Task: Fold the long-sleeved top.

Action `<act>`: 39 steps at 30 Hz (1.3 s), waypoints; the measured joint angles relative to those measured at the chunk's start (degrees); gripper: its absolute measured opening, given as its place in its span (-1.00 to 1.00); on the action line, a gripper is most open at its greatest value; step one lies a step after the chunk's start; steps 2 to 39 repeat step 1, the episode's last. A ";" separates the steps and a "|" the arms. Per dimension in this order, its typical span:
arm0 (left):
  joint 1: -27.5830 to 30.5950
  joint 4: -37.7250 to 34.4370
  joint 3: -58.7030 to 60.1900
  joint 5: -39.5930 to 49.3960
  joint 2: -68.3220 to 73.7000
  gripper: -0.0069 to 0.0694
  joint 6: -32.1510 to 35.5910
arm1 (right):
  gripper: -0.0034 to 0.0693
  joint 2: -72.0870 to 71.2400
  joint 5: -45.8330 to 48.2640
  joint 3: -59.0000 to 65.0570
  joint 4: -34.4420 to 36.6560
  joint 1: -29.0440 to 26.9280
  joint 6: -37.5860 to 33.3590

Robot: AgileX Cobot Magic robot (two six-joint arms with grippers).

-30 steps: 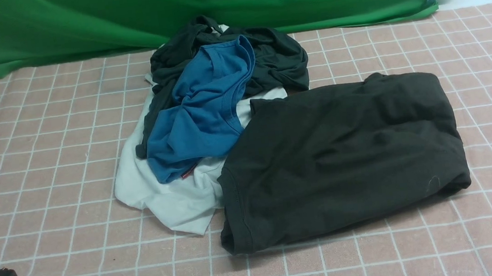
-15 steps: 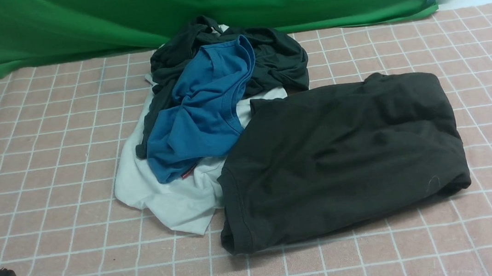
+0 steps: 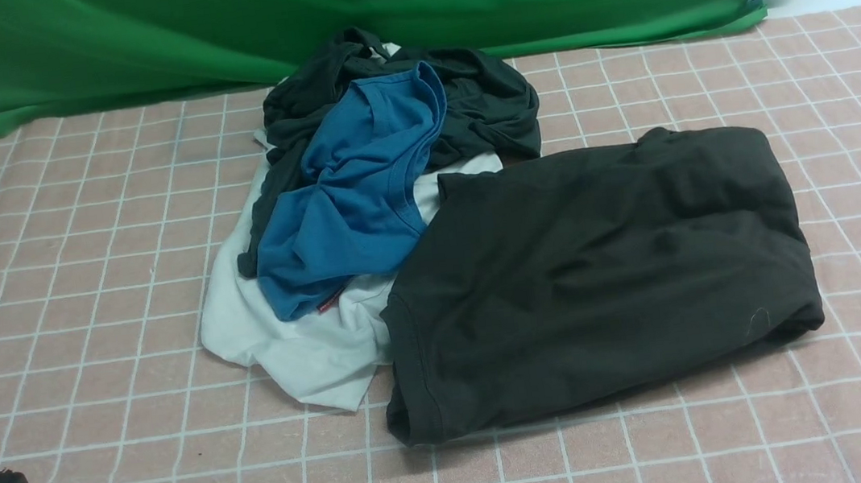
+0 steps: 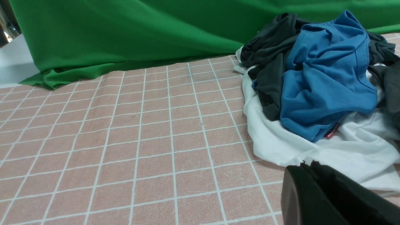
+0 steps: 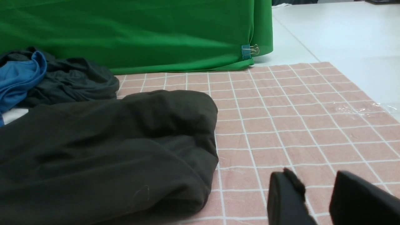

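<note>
The long-sleeved top point(image 3: 596, 271) lies as a folded black bundle right of centre on the checked cloth, no logo showing; it also fills the left half of the right wrist view point(image 5: 103, 150). My left gripper point(image 3: 7, 477) hovers at the near left corner, well clear of the top. In the left wrist view that left gripper point(image 4: 307, 164) is shut with nothing between its jaws. My right gripper point(image 5: 314, 172) stands open over bare cloth just beside the top's right end, holding nothing; it is out of the front view.
A pile behind and left of the top holds a blue T-shirt point(image 3: 360, 193), a dark greenish-black garment point(image 3: 480, 106) and a white garment point(image 3: 305, 353). A green backdrop point(image 3: 371, 5) hangs along the far edge. The pink checked cloth point(image 3: 82, 313) ends at the right point(image 5: 375, 103).
</note>
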 joint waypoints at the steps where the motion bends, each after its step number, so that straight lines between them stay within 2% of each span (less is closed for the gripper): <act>1: 0.00 0.00 0.00 0.00 0.00 -0.77 0.00 | -0.24 0.00 0.00 0.00 0.00 0.00 0.00; 39: 0.00 0.00 0.00 0.00 0.00 -0.77 0.00 | -0.24 0.00 0.00 0.00 0.00 0.00 0.00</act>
